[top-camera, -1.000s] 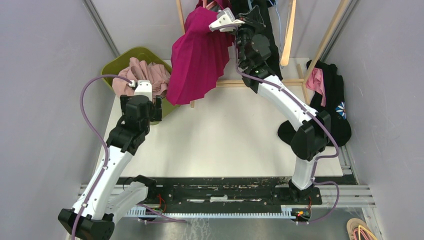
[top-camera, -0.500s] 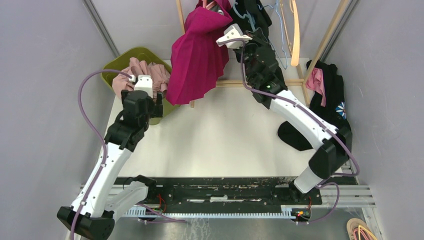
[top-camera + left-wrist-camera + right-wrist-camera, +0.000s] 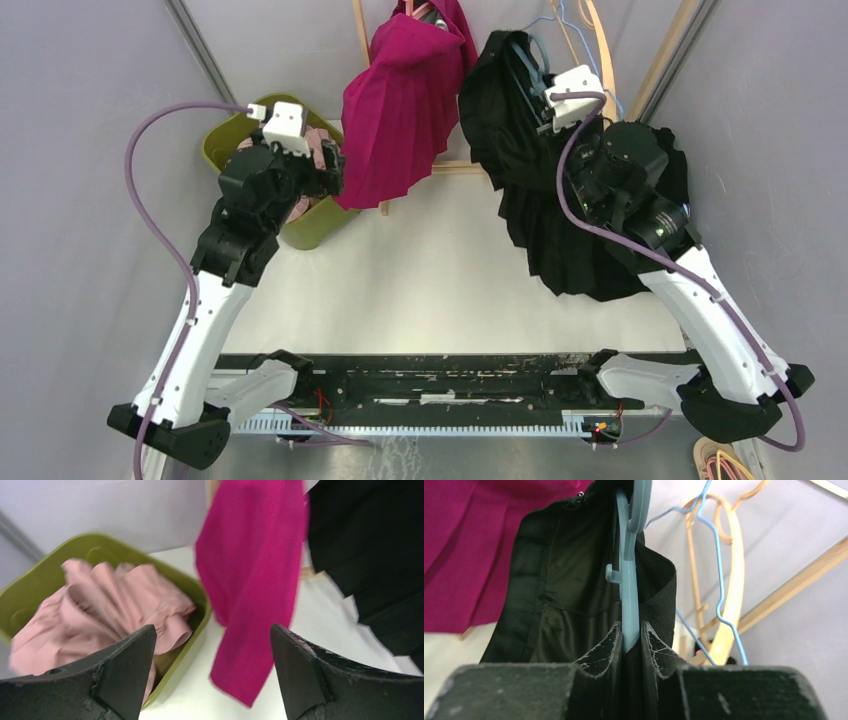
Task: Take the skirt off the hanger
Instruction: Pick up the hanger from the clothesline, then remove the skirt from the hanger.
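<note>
In the upper right of the top view, the right end effector [image 3: 629, 630] is pinching the blue hanger [image 3: 628, 580] with its jaws nearly shut on the plastic stem. The black skirt [image 3: 545, 230] is hanging from that hanger, its waistband sitting right around the fingertips and its pleats draping down past the arm over the bench [image 3: 430, 290]. A wooden hanger [image 3: 729, 605] is dangling just behind. At upper left, the left end effector [image 3: 212, 630] is hovering with its jaws spread wide and holding nothing, above the green bin [image 3: 30, 590] of pink fabric [image 3: 110, 605], just beside the hanging magenta skirt [image 3: 400, 110].
</note>
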